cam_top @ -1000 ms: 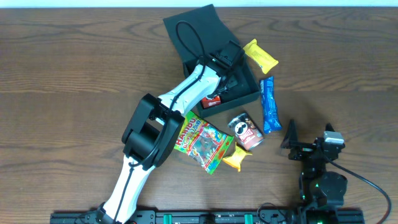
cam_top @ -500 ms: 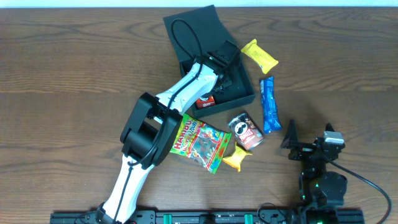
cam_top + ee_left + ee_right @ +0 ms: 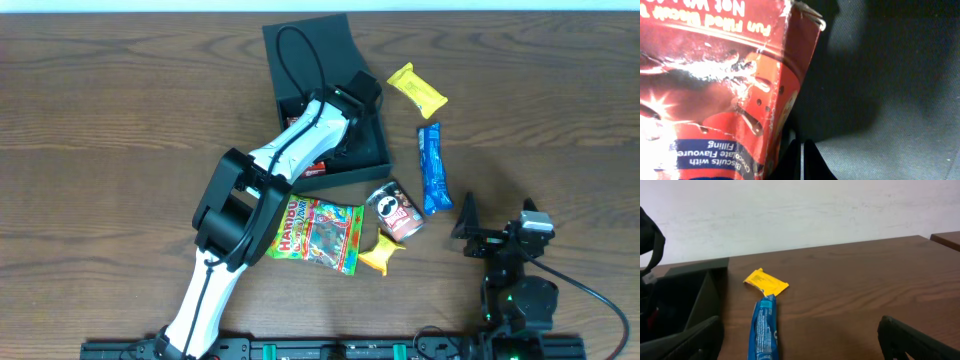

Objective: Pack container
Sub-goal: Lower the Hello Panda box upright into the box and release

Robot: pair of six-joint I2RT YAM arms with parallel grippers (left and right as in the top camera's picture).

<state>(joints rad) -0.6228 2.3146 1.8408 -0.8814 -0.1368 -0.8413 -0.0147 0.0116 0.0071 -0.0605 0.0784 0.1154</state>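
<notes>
The container (image 3: 372, 152), a square dark box with its flap lid open towards the back, lies at the table's middle back. My left gripper (image 3: 348, 128) is down inside it. The left wrist view shows that gripper (image 3: 802, 161) shut with nothing between its fingers, low over the dark box floor (image 3: 890, 100), right beside a red biscuit packet (image 3: 715, 90). A corner of this packet (image 3: 314, 168) shows by the box's front wall. My right gripper (image 3: 490, 236) rests open at the front right, and between its fingers (image 3: 912, 340) there is only bare table.
A yellow bar (image 3: 418, 88) and a blue packet (image 3: 433, 168) lie right of the box, also in the right wrist view: yellow bar (image 3: 765, 282), blue packet (image 3: 762, 330). In front of the box lie a Haribo bag (image 3: 318, 226), a small Pringles can (image 3: 397, 210) and a yellow wrapper (image 3: 380, 251).
The box has turned square to the table and shifted left with my shut left gripper inside it. The Haribo bag swung round under the arm. The right arm has not moved.
</notes>
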